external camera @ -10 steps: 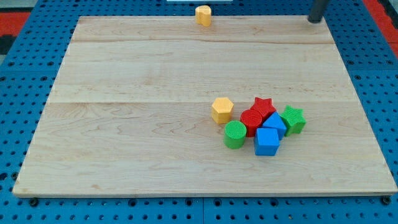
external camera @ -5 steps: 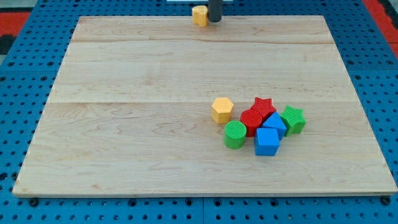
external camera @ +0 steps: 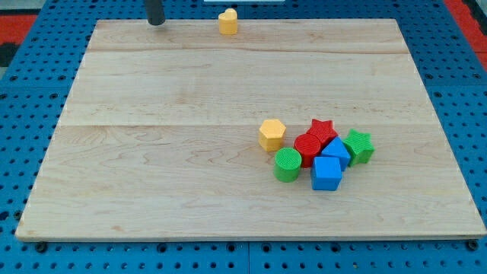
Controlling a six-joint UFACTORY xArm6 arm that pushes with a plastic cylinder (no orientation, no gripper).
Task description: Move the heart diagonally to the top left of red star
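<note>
A yellow heart block (external camera: 227,21) sits at the board's top edge, a little left of centre. The red star (external camera: 323,130) lies in a cluster right of centre, far below and to the right of the heart. My tip (external camera: 156,22) is at the view's top left, well to the left of the heart and apart from it.
Around the red star are a yellow hexagon (external camera: 272,135), a red cylinder (external camera: 307,147), a green cylinder (external camera: 287,164), two blue blocks (external camera: 329,165) and a green star (external camera: 358,146). The wooden board (external camera: 152,167) lies on a blue pegboard.
My tip swept from the top right across to the top left, passing the heart. The heart slid a short way left along the top edge.
</note>
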